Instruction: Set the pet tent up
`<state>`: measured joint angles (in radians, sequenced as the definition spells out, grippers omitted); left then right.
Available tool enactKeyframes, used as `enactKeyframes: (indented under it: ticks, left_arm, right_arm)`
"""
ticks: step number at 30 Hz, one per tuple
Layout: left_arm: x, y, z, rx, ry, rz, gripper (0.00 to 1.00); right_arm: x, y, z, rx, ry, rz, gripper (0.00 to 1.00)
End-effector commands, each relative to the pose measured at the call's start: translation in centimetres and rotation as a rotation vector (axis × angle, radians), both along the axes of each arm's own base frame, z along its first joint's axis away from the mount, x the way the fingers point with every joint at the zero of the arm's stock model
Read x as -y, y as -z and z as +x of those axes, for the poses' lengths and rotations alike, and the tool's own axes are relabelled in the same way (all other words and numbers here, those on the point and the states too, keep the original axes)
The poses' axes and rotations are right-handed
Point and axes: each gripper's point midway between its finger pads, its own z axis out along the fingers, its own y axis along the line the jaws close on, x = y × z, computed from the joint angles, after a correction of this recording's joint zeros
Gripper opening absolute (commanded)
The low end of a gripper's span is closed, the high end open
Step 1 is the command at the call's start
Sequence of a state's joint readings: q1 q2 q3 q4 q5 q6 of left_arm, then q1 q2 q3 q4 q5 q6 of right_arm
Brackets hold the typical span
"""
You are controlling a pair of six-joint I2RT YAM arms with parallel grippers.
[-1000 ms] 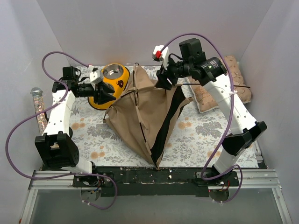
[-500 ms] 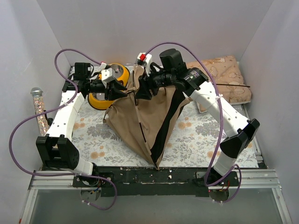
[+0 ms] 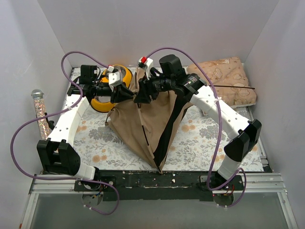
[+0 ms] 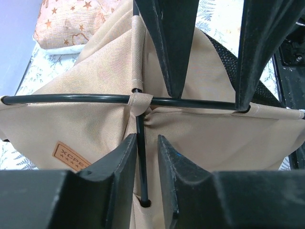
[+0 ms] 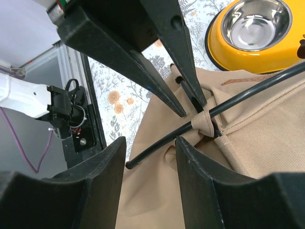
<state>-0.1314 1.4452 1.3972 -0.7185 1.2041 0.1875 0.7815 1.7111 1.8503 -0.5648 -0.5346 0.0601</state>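
The pet tent (image 3: 143, 121) lies collapsed mid-table, tan canvas with black trim, and its thin black poles cross near its far top. Both grippers meet at that crossing. My left gripper (image 3: 129, 94) comes in from the left. In the left wrist view its fingers (image 4: 119, 164) stand narrowly apart around an upright pole (image 4: 140, 162), a small gap left on the right side. My right gripper (image 3: 141, 97) reaches in from the right, open. In the right wrist view its jaws stand wide around a stretch of pole (image 5: 157, 148) above the canvas. A brown label patch (image 4: 69, 157) shows.
A yellow steel bowl (image 3: 112, 78) sits just behind the left gripper, also in the right wrist view (image 5: 257, 33). The patterned cushion (image 3: 224, 81) lies at the back right. A glitter tube (image 3: 39, 107) leans at the left wall. White walls close in on three sides.
The right arm swung left from beside the cushion to the pole crossing. The left gripper moved right from the bowl to the same spot. Both pairs of jaws narrowed, the left more.
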Motion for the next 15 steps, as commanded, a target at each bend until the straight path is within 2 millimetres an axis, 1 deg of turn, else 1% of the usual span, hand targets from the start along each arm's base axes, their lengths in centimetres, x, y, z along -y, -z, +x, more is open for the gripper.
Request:
enactKeyframes:
  ticks: [1,4,7,8,11,12,13,15]
  left_arm:
    - [0.3,-1.1,-0.4,0.044,0.005,-0.001,0.19]
    - [0.4,-0.9,-0.5,0.037,0.004,0.002,0.0]
    - [0.2,-0.5,-0.6,0.03,-0.009,0.016,0.0]
    - [0.1,-0.3,-0.6,0.026,-0.014,0.022,0.0]
    - [-0.2,0.4,-1.2,0.009,-0.012,0.044,0.0]
    - [-0.3,0.5,-1.5,0.009,-0.01,0.052,0.0]
    - [-0.4,1.0,-1.7,-0.002,-0.01,0.061,0.0]
    - [-0.7,1.5,-2.0,-0.013,-0.016,0.075,0.0]
  right_arm:
    - [-1.3,-1.1,0.3,0.004,-0.006,0.062,0.52]
    - [-1.4,-0.7,0.3,-0.014,-0.002,0.052,0.46]
    - [-1.2,-0.5,0.4,-0.018,0.011,0.04,0.39]
    - [-1.1,-0.4,0.5,-0.023,0.02,0.035,0.35]
    - [-0.9,-0.2,0.5,-0.028,0.028,0.028,0.15]
    - [-0.9,-0.3,0.4,-0.024,0.027,0.03,0.07]
    - [-0.7,-0.5,0.5,-0.022,0.032,0.033,0.01]
    - [-0.3,-1.2,0.8,-0.019,0.047,0.049,0.01]
